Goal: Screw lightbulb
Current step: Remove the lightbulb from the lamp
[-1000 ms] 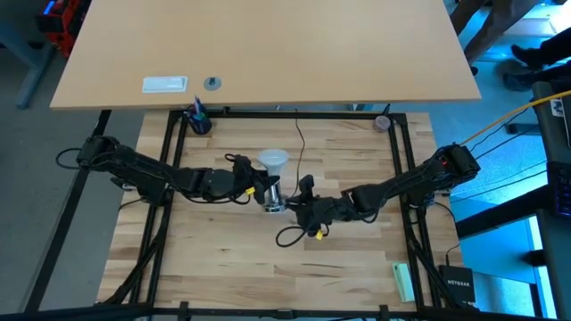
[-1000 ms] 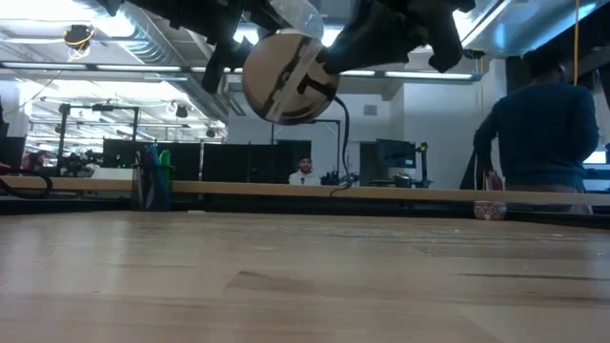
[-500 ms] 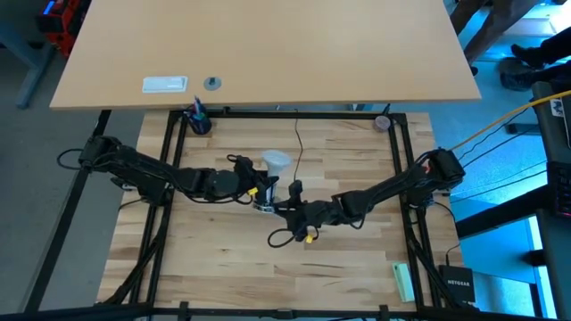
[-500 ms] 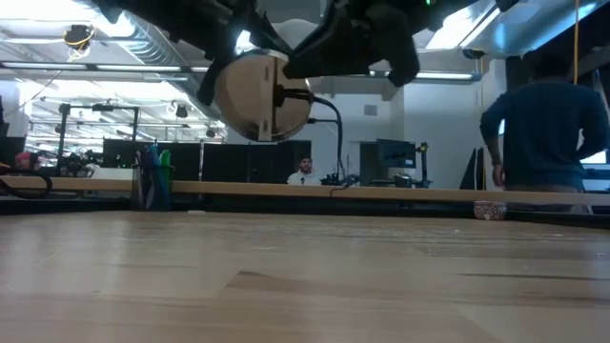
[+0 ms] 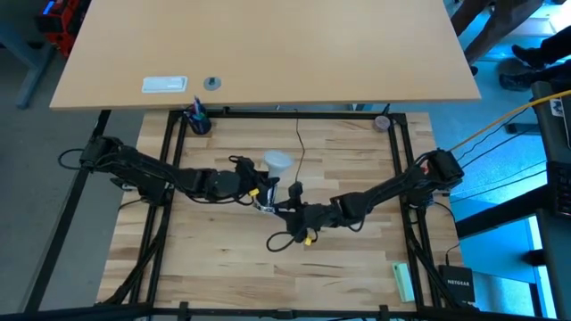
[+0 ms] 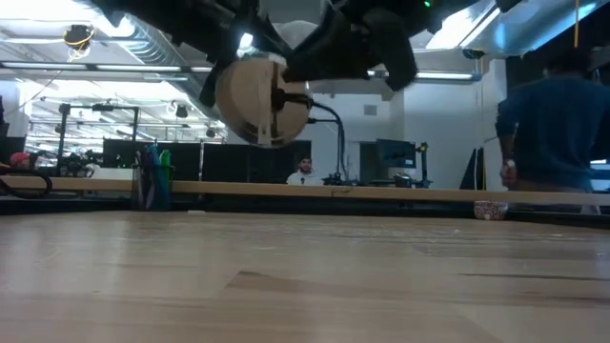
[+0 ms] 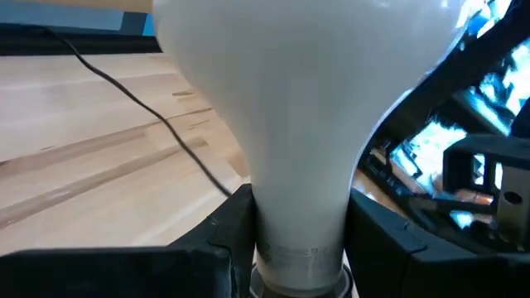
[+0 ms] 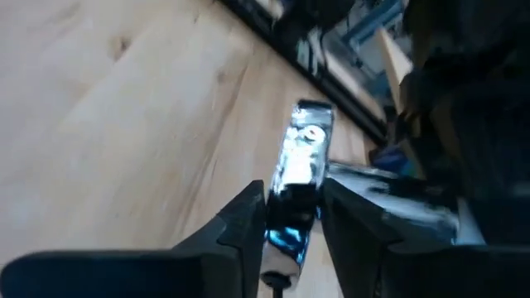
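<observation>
The worktable (image 5: 223,259) was pale butcher-block wood inside a black frame (image 5: 169,160). A cup of pens (image 5: 198,120) stood at its far left corner, and a small round dish (image 5: 383,122) at the far right one. A green block (image 5: 403,281) lay well away from the cup, at the near right edge (its make unclear). A black cord (image 5: 300,143) trailed across the boards from the far edge.

Shiny metal socket (image 8: 296,178) edge-on between right pincer (image 8: 294,217) fingers, above wooden table (image 8: 108,141).
</observation>
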{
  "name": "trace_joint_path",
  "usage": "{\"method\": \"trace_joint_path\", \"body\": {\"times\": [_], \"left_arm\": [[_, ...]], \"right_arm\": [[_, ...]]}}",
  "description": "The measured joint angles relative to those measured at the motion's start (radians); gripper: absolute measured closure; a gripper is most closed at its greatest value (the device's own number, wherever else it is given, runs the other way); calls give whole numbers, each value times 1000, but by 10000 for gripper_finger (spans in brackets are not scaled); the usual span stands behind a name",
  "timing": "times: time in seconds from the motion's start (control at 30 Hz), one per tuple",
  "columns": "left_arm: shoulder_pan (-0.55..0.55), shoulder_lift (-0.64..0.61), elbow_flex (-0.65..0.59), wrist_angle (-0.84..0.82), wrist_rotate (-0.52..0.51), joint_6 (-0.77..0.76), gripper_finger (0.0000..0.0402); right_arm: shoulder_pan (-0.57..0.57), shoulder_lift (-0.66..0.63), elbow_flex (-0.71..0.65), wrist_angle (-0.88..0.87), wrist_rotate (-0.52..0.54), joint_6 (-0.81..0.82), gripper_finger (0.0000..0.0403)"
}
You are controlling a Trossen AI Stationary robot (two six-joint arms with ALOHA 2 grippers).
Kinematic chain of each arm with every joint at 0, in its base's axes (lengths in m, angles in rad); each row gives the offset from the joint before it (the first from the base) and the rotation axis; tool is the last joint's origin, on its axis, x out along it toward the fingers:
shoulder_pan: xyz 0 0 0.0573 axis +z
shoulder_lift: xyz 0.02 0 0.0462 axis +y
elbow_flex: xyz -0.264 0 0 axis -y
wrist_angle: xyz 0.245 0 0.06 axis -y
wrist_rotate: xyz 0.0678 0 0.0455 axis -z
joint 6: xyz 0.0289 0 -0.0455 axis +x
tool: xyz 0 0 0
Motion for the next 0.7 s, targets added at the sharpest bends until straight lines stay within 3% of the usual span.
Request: {"method": "trace_joint_path", "body": {"times": [0.23, 0.47, 0.57, 0.7], "left_arm": [[-15, 0, 0, -1, 5, 82, 271], [-55, 7, 0, 3, 2, 252, 271], [-77, 40, 0, 7, -1, 366, 271], [-90, 135, 1, 47, 1, 437, 271]], "right_arm": [[22, -60, 0, -218, 77, 143, 243], [11, -210, -14, -546, 61, 425, 213], [12, -265, -93, -484, 43, 481, 214], [12, -319, -271, -225, 39, 517, 214]]}}
